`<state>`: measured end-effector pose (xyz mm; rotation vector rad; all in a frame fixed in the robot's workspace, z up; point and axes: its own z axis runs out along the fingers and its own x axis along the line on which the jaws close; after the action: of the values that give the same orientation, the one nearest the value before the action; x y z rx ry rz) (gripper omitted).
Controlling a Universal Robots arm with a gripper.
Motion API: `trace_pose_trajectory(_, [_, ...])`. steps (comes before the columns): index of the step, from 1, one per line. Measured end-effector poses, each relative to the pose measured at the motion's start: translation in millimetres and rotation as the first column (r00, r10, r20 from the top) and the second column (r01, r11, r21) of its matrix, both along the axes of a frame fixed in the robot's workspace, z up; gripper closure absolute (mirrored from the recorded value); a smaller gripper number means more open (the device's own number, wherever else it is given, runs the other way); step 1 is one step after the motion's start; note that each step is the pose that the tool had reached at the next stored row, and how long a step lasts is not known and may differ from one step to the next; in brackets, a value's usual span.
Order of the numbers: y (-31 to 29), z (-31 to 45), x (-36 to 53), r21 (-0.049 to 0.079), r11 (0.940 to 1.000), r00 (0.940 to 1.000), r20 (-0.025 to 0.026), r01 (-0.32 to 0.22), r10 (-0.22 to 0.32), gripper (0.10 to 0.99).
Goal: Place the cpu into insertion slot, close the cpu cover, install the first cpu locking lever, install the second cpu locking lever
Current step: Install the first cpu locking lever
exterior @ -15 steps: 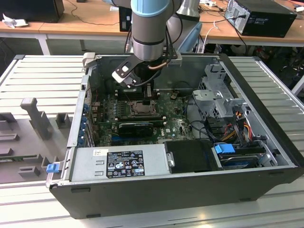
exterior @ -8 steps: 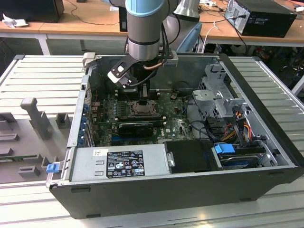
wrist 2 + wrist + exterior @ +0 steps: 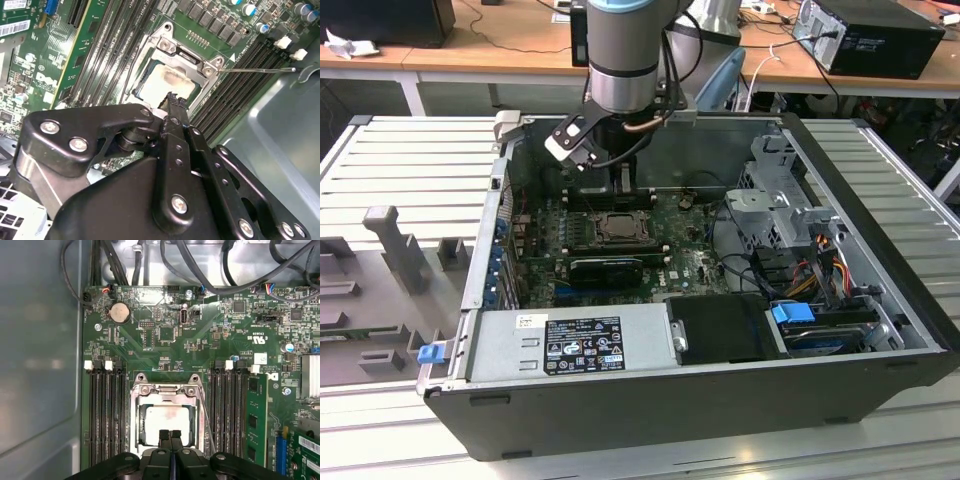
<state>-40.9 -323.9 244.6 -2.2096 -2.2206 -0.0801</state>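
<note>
First wrist view: cpu [image 3: 165, 421] inside the insertion slot [image 3: 134, 421]

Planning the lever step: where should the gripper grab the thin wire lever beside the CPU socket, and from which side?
Probably near its free end. In the second wrist view the locking lever is a thin straight rod jutting from the cpu cover's corner above the memory slots, so its tip looks free. Come from above, jaws across the rod.
</note>
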Motion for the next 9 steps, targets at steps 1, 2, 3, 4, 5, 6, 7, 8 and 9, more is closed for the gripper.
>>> trace_pose_trajectory(1, [0.0,1.0,0.0,0.000,1.0000,1.0000,0.0000,0.000,0.000,0.980])
trace_pose_trajectory(2, [0.0,3.0,0.0,0.000,1.0000,1.0000,0.0000,0.000,0.000,0.980])
trace_pose_trajectory(3, [0.0,4.5,0.0,0.000,1.0000,1.0000,0.0000,0.000,0.000,0.980])
trace_pose_trajectory(4, [0.0,5.6,0.0,0.000,1.0000,1.0000,0.0000,0.000,0.000,0.980])
trace_pose_trajectory(5, [0.0,8.1,0.0,0.000,1.0000,1.0000,0.0000,0.000,0.000,0.980])
trace_pose_trajectory(6, [0.0,9.4,0.0,0.000,1.0000,1.0000,0.0000,0.000,0.000,0.980])
trace_pose_trajectory(7, [0.0,10.0,0.0,0.000,1.0000,1.0000,0.0000,0.000,0.000,0.980])
trace_pose_trajectory(8, [0.0,11.4,0.0,0.000,1.0000,1.0000,0.0000,0.000,0.000,0.980])
trace_pose_trajectory(9, [0.0,12.1,0.0,0.000,1.0000,1.0000,0.0000,0.000,0.000,0.980])
